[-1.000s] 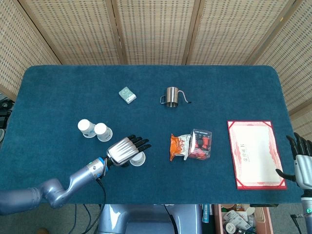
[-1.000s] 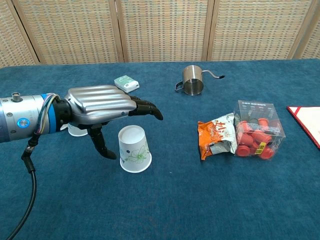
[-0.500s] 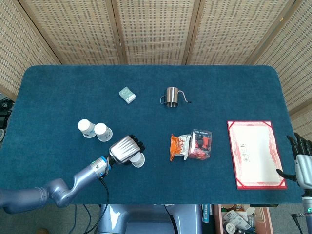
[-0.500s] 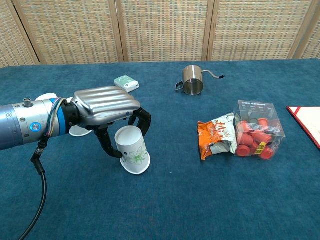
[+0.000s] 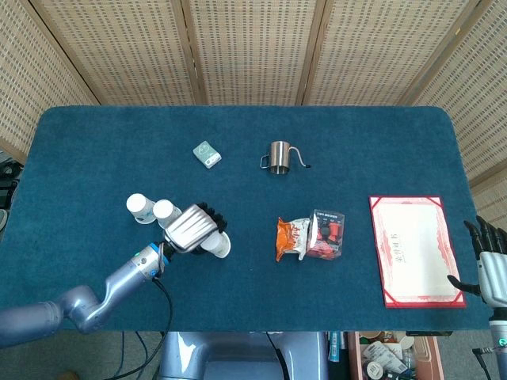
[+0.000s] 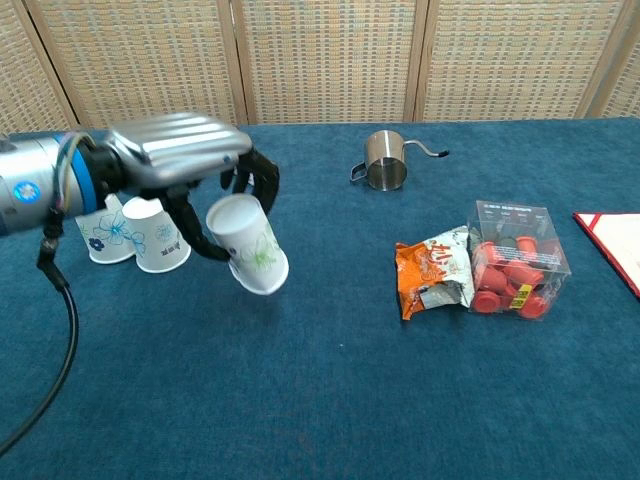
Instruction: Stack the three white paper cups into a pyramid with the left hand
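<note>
1 paper cup [image 6: 248, 243] tilts, gripped in left hand [image 6: 180, 160] fingers [image 6: 262, 178], thumb in plain view.

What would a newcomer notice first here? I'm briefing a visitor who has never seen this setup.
Most striking is the silver left hand at the table's left, gripping a white paper cup tilted and lifted off the blue table. Just left of it, two more upside-down cups stand side by side. Near the table's middle-right lie an orange snack bag and a clear box of red pieces.
</note>
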`<state>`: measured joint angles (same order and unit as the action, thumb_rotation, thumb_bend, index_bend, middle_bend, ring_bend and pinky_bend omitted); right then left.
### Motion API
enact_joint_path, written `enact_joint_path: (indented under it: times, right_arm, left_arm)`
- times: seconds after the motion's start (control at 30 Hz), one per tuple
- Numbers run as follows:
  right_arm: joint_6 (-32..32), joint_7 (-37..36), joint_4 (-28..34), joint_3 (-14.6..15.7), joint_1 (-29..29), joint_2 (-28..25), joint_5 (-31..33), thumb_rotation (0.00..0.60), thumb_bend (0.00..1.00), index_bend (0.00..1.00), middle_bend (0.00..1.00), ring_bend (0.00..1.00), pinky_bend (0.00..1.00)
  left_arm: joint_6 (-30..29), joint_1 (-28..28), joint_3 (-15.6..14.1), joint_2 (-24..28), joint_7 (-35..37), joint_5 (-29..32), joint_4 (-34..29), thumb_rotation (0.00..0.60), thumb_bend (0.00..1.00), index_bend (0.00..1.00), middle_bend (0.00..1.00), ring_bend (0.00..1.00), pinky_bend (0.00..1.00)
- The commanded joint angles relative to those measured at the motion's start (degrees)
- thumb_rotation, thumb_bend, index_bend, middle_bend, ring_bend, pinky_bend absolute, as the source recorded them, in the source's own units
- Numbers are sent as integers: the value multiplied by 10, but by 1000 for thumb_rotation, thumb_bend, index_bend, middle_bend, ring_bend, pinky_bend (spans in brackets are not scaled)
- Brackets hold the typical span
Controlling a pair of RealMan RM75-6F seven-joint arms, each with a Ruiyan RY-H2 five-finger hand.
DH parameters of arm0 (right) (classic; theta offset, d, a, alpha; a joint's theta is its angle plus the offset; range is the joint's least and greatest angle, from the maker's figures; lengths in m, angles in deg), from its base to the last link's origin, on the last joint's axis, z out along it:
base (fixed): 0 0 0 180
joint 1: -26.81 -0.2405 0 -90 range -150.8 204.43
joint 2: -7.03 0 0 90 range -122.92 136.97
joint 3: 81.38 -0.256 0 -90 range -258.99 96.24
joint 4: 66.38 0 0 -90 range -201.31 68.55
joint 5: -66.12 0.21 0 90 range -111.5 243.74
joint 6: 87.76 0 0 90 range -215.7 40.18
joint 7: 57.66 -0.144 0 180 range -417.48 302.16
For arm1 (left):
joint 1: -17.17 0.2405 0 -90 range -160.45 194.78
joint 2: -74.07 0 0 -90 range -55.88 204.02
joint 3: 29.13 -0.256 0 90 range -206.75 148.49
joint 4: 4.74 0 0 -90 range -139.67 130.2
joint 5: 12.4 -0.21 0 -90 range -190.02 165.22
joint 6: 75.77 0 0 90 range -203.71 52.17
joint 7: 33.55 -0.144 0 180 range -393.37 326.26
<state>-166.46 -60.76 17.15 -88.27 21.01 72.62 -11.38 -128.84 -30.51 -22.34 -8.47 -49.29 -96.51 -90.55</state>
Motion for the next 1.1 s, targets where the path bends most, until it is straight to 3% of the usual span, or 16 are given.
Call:
enact_joint_path:
  times: [0.03, 0.17, 0.4, 0.7, 1.1]
  right_arm:
    - [-4, 6, 5, 1, 0, 1, -4, 600, 0, 91, 0, 0, 0]
    - [-5, 10, 9, 3, 0, 1, -7, 600, 0, 91, 0, 0, 0]
    - [-8, 13, 13, 3, 0, 1, -8, 600, 0, 91, 0, 0, 0]
    - [-10, 16, 18, 3, 0, 1, -9, 600, 0, 91, 0, 0, 0]
    - [-9, 12, 15, 2, 2, 0, -5, 600, 0, 91, 0, 0, 0]
  left_arm:
    - [-33, 34, 39, 112, 30, 56, -46, 600, 167, 500, 483, 444, 410]
    - [-21, 56, 43, 164, 97, 91, -45, 600, 167, 500, 483, 444, 410]
    - [30, 86, 16, 211, 184, 121, -12, 600, 167, 500, 480, 444, 410]
    - [38, 90, 7, 170, 229, 102, 58, 600, 167, 500, 474, 444, 410]
    - [50, 65, 19, 135, 198, 112, 77, 600, 166, 500, 464, 441, 410]
